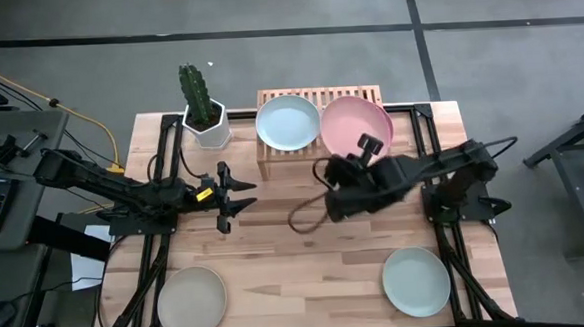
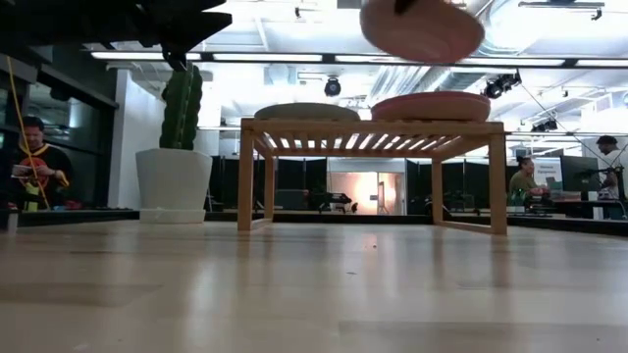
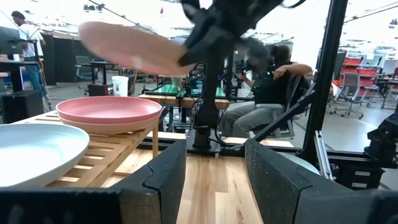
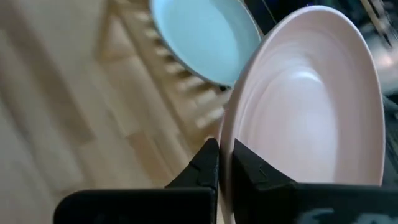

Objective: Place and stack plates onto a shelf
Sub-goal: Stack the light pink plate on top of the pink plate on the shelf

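The light wooden shelf (image 1: pixel 272 163) stands at the table's far middle. On it rest a pale blue plate (image 1: pixel 288 122) and a pink plate (image 3: pixel 109 112). Above that pink plate hangs a second pink plate (image 2: pixel 422 29), held by my right gripper (image 4: pixel 224 150), which is shut on it. A beige plate (image 1: pixel 191 301) lies near the front left and a pale green plate (image 1: pixel 415 281) near the front right. My left gripper (image 1: pixel 242 194) waits open left of centre, above the table and pointing toward the right arm. My right gripper pinches the raised pink plate's rim (image 4: pixel 225 134) between its two fingers, one on the upper face and one on the underside. The fingers come slanting down from the table's near side. The plate is lifted clear and tilted, above the pink plate on the shelf.
A white pot with a green cactus (image 1: pixel 204 113) stands just left of the shelf. A dark cable loop (image 1: pixel 305 218) hangs from the right arm over the table's middle. People sit and stand in the room beyond the table.
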Motion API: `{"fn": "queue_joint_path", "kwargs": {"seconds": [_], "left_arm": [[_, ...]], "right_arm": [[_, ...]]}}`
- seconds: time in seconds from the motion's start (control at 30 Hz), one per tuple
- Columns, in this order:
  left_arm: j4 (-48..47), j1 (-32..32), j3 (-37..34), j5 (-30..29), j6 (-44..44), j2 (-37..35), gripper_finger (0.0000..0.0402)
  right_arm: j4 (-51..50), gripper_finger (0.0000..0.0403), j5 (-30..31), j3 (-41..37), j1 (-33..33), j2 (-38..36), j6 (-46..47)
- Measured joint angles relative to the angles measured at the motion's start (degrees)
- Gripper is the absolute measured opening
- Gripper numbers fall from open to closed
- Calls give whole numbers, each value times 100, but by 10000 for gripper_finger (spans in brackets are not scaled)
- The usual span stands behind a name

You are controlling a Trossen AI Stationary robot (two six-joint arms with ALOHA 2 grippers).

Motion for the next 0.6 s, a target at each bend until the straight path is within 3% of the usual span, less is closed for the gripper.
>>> {"fn": "queue_joint_path", "kwargs": {"seconds": [0.2,0.6], "left_arm": [[-64,2,0,2,-59,0,154],[-68,2,0,3,-57,0,154]], "right_arm": [[3,0,-88,-732,-469,9,56],[51,0,-263,-1822,-460,-759,736]]}}
